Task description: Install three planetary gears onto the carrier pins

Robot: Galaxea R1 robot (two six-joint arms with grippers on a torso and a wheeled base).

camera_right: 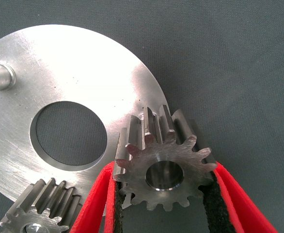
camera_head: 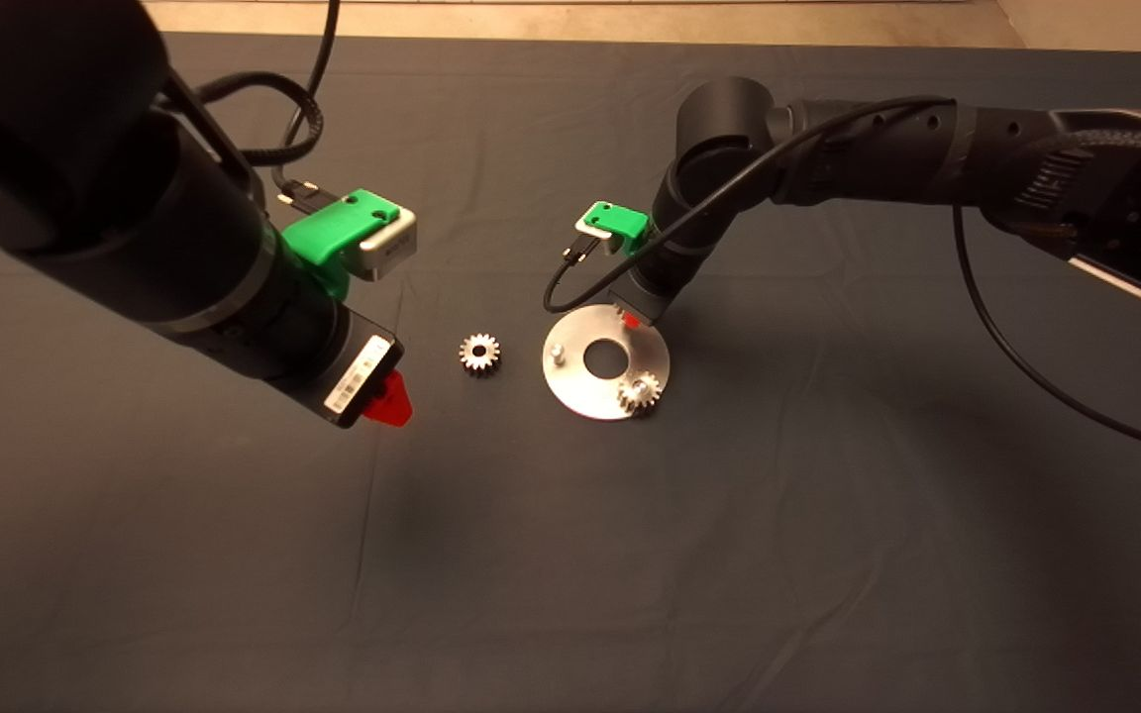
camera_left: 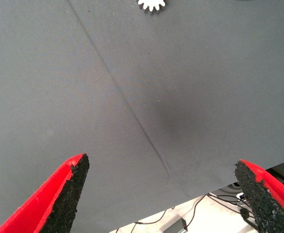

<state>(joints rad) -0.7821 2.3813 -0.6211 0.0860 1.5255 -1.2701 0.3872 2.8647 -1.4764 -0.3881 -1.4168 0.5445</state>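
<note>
right gripper (camera_right: 164,194) is clamped on a planetary gear (camera_right: 164,160), hovering over the far edge of the carrier disc (camera_head: 570,381). one gear (camera_head: 639,392) already sits on the pin at the disc's near right, and the left pin (camera_head: 557,351) is still bare. the third gear (camera_head: 479,353) lies on the dark mat (camera_head: 630,555) just left of the disc. left gripper (camera_left: 164,194) hangs over the mat further left, fingers spread wide, holding nothing.
</note>
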